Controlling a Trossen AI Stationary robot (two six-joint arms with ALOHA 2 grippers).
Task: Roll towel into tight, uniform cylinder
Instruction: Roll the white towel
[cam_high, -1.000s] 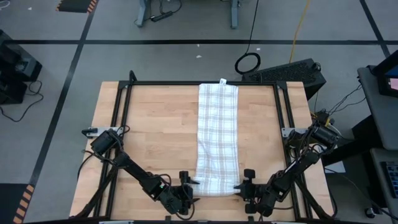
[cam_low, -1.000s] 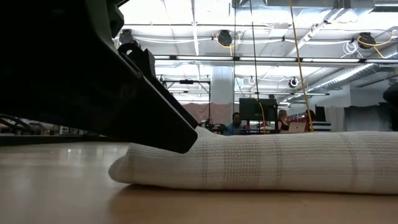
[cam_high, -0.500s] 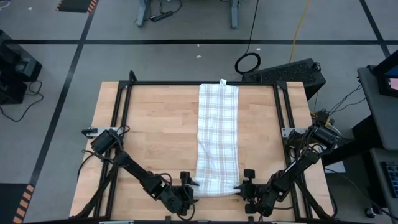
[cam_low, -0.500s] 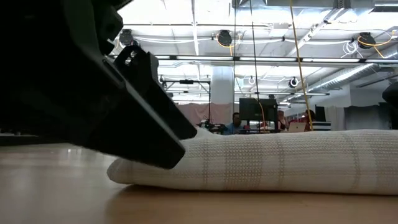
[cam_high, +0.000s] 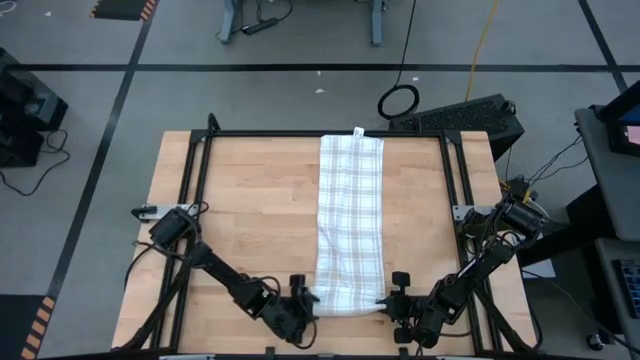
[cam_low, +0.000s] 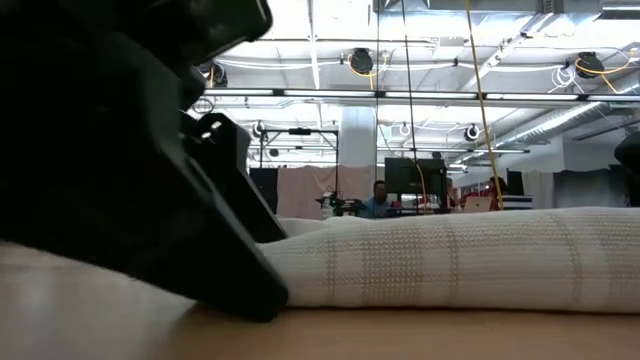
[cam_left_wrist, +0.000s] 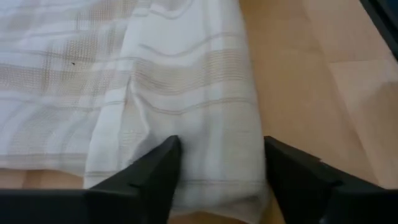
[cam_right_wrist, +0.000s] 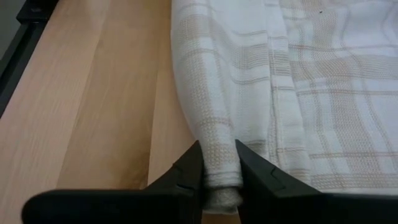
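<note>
step: first turn of the roll at the towel (cam_high: 349, 220) end between the tools
right tool (cam_right_wrist: 219, 168): pinching the rolled corner
left tool (cam_left_wrist: 217, 163): spread astride the other corner; next, likely close and roll evenly

my arms: two, dark, jointed, thin black cables along them | my left gripper (cam_high: 303, 297): black, blunt matte fingers | my right gripper (cam_high: 392, 297): black, same build

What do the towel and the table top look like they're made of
The towel looks like thin woven cloth, probably cotton: a matte white fabric with a fine waffle-like weave, faint beige checks and soft folds. The table top looks like light wood, maybe butcher block: long pale planks with visible grain and a smooth, low-sheen finish.
</note>
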